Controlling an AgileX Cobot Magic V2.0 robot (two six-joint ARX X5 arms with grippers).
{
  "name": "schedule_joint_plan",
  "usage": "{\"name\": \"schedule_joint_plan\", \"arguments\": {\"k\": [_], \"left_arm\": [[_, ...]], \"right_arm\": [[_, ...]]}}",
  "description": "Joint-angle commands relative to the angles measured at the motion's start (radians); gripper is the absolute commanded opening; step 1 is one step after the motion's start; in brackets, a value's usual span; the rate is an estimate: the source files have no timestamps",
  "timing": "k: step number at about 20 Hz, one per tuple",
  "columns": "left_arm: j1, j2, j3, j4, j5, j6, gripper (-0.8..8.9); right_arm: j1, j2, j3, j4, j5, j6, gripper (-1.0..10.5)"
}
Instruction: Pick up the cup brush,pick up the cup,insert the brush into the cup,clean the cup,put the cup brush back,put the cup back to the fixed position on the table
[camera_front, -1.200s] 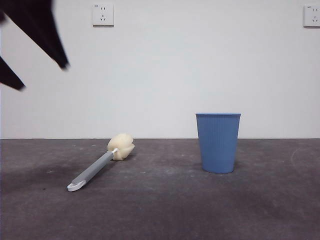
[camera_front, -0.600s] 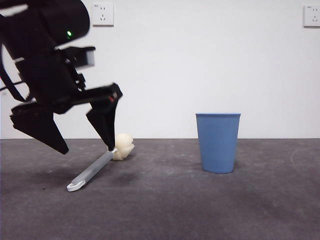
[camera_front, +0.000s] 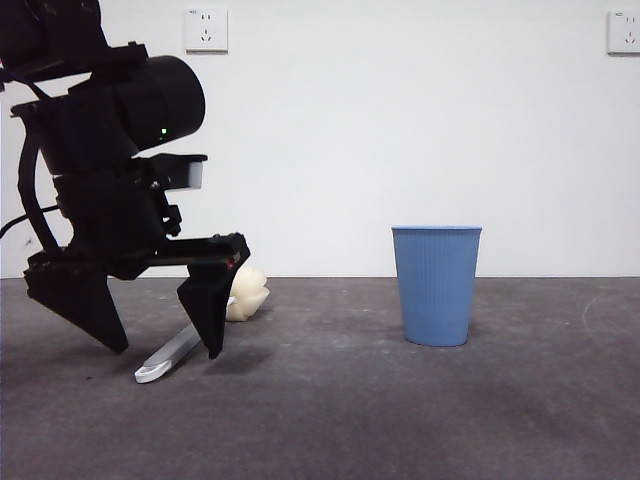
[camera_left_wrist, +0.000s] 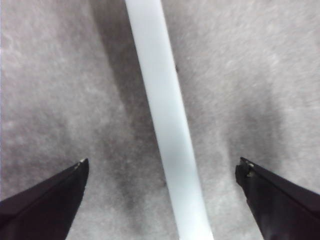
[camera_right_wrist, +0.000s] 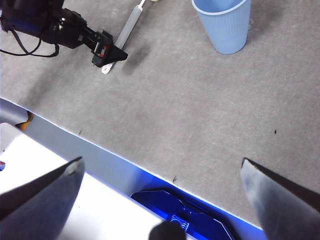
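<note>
Front view has the left pincer (camera_front: 160, 345) low over the tabletop (camera_front: 400, 420), jaws spread wide and straddling the grey handle of the cup brush (camera_front: 185, 345), which lies flat toward the left side of the tabletop with its cream sponge head pointing to the far edge. Nothing is gripped yet! From the left wrist camera the handle (camera_left_wrist: 167, 130) runs between the two jaw tips with clear space on both sides, sitting a touch closer to one jaw than the other.

The cup (camera_front: 436, 285) stands upright and untouched, well apart, over toward the right side.

The right pincer (camera_right_wrist: 160, 200) waits high near the front edge, jaws wide apart and empty.

Now the risks. The handle is slim and smooth, lying flat, so if the jaws close too high they could pinch over the top and squirt it sideways. The off-centre line means one jaw likely meets it first and could roll or swing the brush. Drop too low and the tips jam into the tabletop.
</note>
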Motion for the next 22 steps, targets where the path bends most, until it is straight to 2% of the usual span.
{"name": "schedule_joint_plan", "arguments": {"k": [1, 2, 6, 10, 13, 15, 18, 22], "left_arm": [[-0.010, 0.015, 0.000, -0.005, -0.008, -0.019, 3.76], [-0.013, 0.015, 0.000, -0.005, -0.007, -0.019, 2.89], [-0.029, 0.015, 0.000, -0.004, 0.007, -0.019, 0.85], [-0.031, 0.010, 0.005, -0.035, 0.007, -0.018, 0.81], [-0.031, 0.001, 0.029, -0.099, 0.003, -0.012, -0.12], [-0.031, -0.021, 0.040, -0.119, 0.004, -0.010, -0.08], [-0.031, -0.105, 0.040, -0.141, 0.005, 0.018, -0.09], [-0.031, -0.288, 0.040, -0.233, 0.008, 0.068, -0.09]], "right_arm": [[0.002, 0.001, 0.003, 0.007, 0.001, 0.007, 6.6], [0.002, 0.001, 0.003, 0.007, 0.001, 0.006, 6.6], [0.002, 0.001, 0.003, 0.007, 0.002, 0.006, 6.6], [0.002, 0.001, 0.003, 0.007, 0.002, 0.006, 6.6], [0.002, 0.001, 0.003, 0.006, 0.001, 0.007, 6.6], [0.002, 0.001, 0.003, 0.006, 0.000, 0.019, 6.6], [0.002, 0.021, 0.003, 0.035, 0.000, 0.097, 6.6], [0.005, 0.089, 0.002, 0.166, -0.012, 0.107, 6.6]]}}
